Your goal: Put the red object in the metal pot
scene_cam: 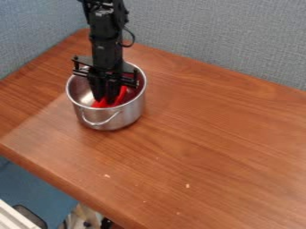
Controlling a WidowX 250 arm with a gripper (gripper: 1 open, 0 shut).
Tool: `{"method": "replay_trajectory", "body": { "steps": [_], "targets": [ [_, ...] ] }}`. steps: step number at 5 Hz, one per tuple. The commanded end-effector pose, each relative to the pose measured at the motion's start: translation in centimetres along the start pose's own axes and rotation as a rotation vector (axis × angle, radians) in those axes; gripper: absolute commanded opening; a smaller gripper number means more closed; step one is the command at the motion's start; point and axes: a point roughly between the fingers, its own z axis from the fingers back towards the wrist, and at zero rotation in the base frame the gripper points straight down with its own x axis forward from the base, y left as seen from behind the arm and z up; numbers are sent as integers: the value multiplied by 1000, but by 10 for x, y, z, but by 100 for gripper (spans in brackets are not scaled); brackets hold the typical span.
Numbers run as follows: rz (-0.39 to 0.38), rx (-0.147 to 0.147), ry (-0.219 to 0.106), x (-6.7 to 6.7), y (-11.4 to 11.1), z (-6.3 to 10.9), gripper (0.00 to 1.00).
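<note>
The metal pot (117, 114) stands on the wooden table at the back left, shiny, with its wire handle hanging down the front. The black gripper (110, 95) points straight down into it, its fingers low inside the rim. The red object (129, 88) lies inside the pot, showing beside and below the fingers. The fingers stand close together at the red object. Whether they are clamped on it is hidden by the arm and the pot wall.
The brown wooden table (203, 134) stretches out to the right and front of the pot. Its front edge runs diagonally at the lower left, with floor below. A grey-blue wall stands behind.
</note>
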Motion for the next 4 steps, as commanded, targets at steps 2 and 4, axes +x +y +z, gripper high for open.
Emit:
{"method": "replay_trajectory", "body": {
  "steps": [2, 4],
  "targets": [
    [-9, -1, -63, 11, -3, 20, 0],
    [-30, -12, -68, 11, -8, 29, 100]
  ]
}}
